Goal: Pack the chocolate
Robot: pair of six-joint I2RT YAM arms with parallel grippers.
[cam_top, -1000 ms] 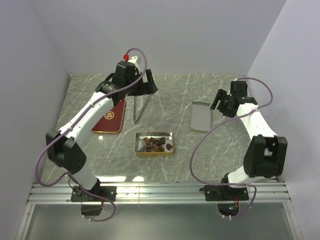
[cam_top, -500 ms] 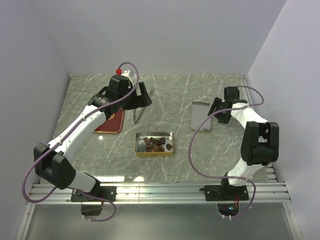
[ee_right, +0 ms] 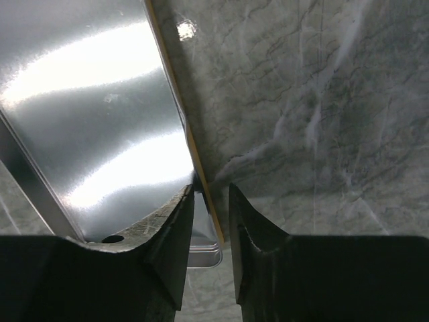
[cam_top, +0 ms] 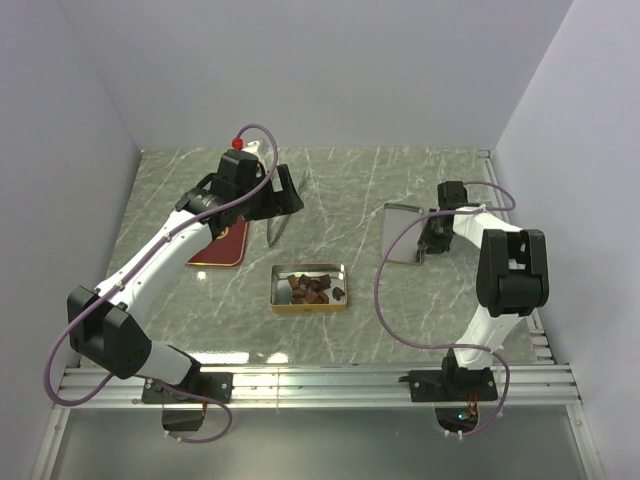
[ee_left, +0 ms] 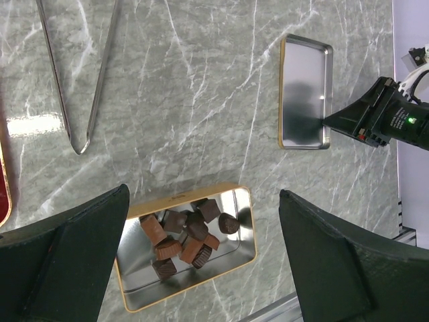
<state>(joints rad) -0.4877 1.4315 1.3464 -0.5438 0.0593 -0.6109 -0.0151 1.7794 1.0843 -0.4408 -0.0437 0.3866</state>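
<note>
Chocolate (ee_left: 188, 235): heaped in open tin (ee_left: 253, 225)
Lid (ee_left: 305, 94): flat, well right of tin, likely meant to close it
Right gripper (ee_right: 211, 191): fingers narrow astride lid's rim, seemingly to lift it; actual pinch cannot be told
Left gripper (ee_left: 204, 194): spread wide above tin, holding nothing

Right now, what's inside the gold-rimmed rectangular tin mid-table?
The gold-rimmed tin holds roughly ten dark brown chocolate lumps, heaped; the rest is bare metal. Beneath the heap is hidden.

Table (cam_top: 400, 300) holds tin (cam_top: 310, 307), tongs (ee_left: 80, 147) (two lids (cam_top: 402, 232)).
</note>
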